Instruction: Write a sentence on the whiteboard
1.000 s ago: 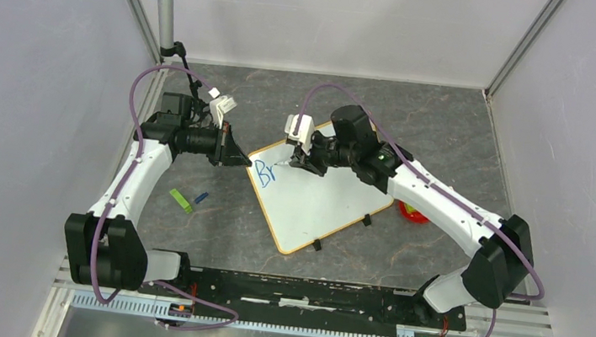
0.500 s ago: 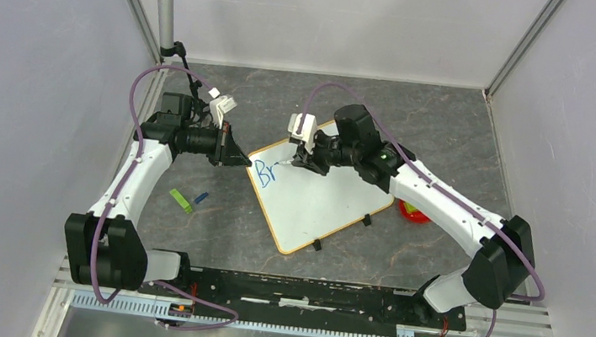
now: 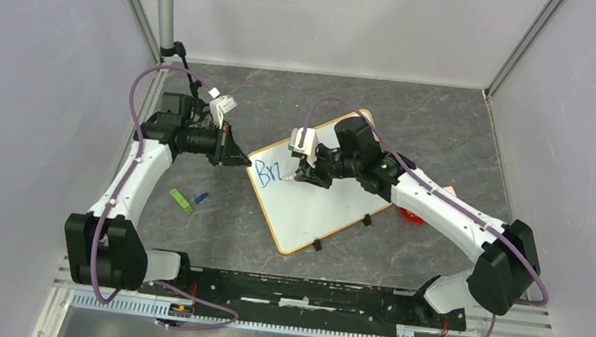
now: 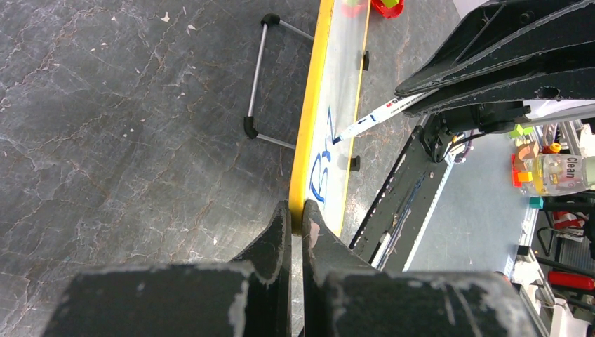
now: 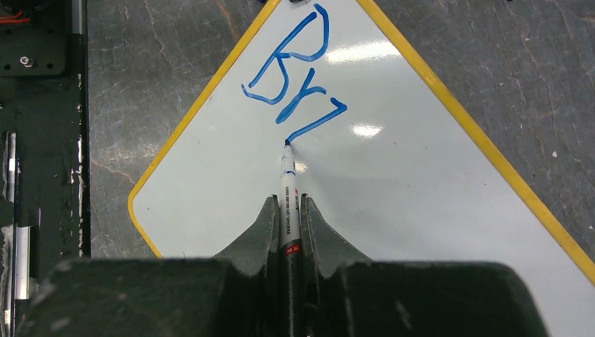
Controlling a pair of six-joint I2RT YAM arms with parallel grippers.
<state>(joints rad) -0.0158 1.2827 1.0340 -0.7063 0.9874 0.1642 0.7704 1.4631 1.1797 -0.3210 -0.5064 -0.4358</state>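
Note:
The whiteboard is propped up, tilted like a diamond, above the grey table, white with a yellow frame. Blue lettering of the sentence sits near its left corner, reading "Br" plus one more slanted stroke. My left gripper is shut on the board's left corner, its fingers pinching the yellow edge. My right gripper is shut on a white marker. The marker's blue tip touches the board at the lower end of the newest stroke.
A green object and a small blue cap lie left of the board. A red object peeks out at its right edge. Black clip feet sit on the near side. A wire stand holds the board up from beneath.
My right gripper has shifted slightly right and toward the near side with the marker. A new slanted stroke now follows "Br". The left arm has not moved.

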